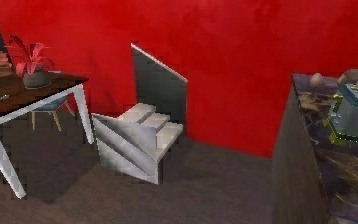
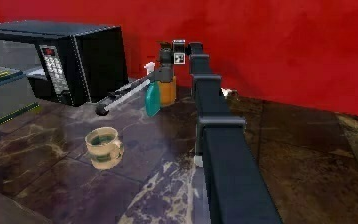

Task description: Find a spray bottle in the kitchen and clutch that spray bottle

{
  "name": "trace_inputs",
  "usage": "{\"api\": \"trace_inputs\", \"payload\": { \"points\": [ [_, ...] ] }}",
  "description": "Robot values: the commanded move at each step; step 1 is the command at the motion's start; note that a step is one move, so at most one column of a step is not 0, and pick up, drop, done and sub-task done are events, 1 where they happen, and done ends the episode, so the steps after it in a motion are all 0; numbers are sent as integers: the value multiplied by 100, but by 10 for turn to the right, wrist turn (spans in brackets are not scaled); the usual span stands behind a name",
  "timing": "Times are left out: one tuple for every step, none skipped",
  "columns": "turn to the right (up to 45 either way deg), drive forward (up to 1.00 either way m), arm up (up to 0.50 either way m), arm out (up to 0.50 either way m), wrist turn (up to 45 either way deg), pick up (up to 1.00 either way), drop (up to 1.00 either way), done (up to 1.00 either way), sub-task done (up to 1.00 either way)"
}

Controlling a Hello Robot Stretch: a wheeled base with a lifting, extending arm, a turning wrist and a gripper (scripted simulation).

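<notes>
- Now the arm reaches out across the dark counter, with the gripper at its far end.
- Spray bottle, teal with a white head, stands upright on the counter, showing just below and left of the gripper, an orange thing beside it.
- Whether the gripper holds anything, I cannot tell.
- Bottle's long axis is vertical, so I judge a level, sideways meeting at its neck is what counts.
- Mug and microwave sit well left.

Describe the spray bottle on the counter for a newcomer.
Start at the black microwave on the dark counter. Right of it, before the red wall, stands the spray bottle. Teal body and white top set it apart from the cream mug.
</notes>
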Motion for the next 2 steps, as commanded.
{"api": "trace_inputs", "payload": {
  "points": [
    [0,0,0,0,450,0,0,0,0],
    [0,0,0,0,150,0,0,0,0]
  ]
}}
